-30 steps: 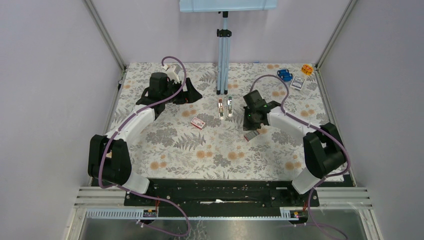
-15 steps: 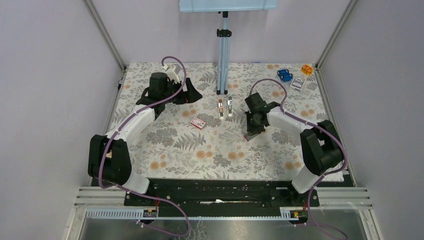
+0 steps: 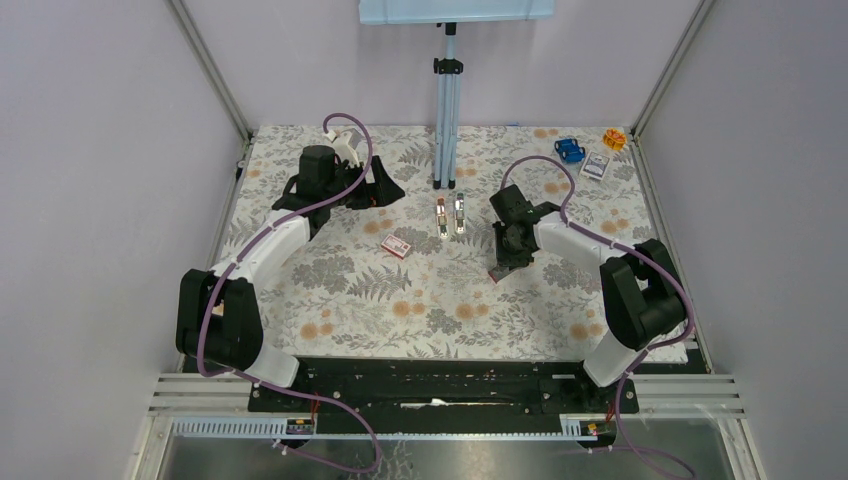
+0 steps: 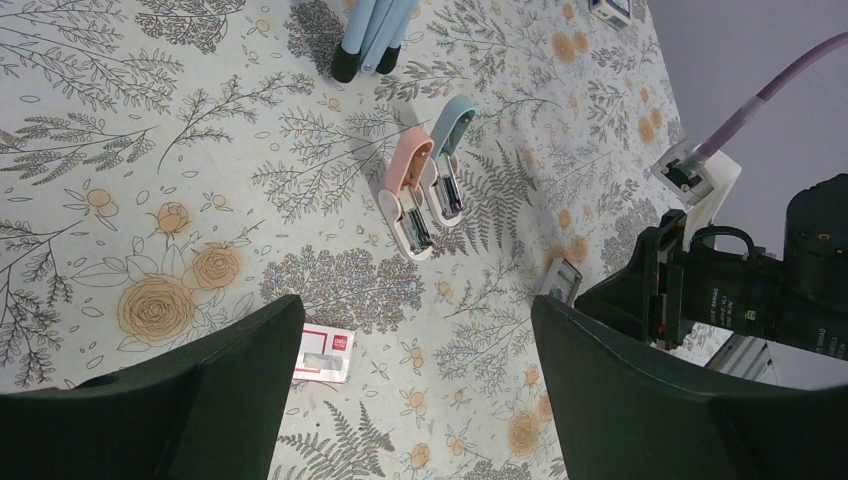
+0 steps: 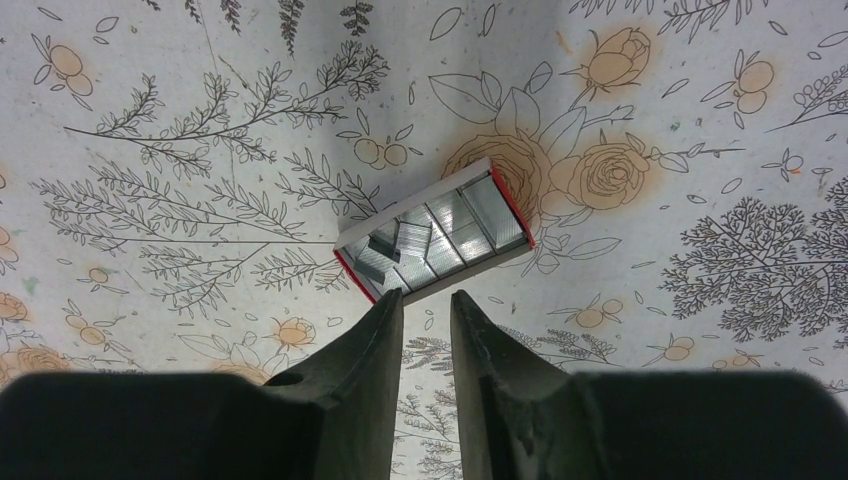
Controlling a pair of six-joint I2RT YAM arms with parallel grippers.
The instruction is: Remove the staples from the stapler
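Two small staplers, a pink one (image 4: 410, 190) and a blue one (image 4: 447, 170), lie side by side, opened, at mid-table (image 3: 450, 216). My left gripper (image 4: 418, 310) hovers wide open to their left (image 3: 385, 190), holding nothing. An open tray of staples (image 5: 435, 240), white with red ends, lies flat on the cloth (image 3: 503, 271). My right gripper (image 5: 427, 297) hangs directly over the tray's near edge (image 3: 508, 255). Its jaws stand a narrow gap apart with nothing between them.
A red-and-white staple box (image 3: 396, 246) lies left of the staplers. A tripod pole (image 3: 446, 150) stands just behind them. At the back right corner sit a blue object (image 3: 569, 150), an orange one (image 3: 613, 138) and a small box (image 3: 596, 167).
My right gripper has dropped toward the staple tray and its jaws have parted slightly. The left arm has not moved.
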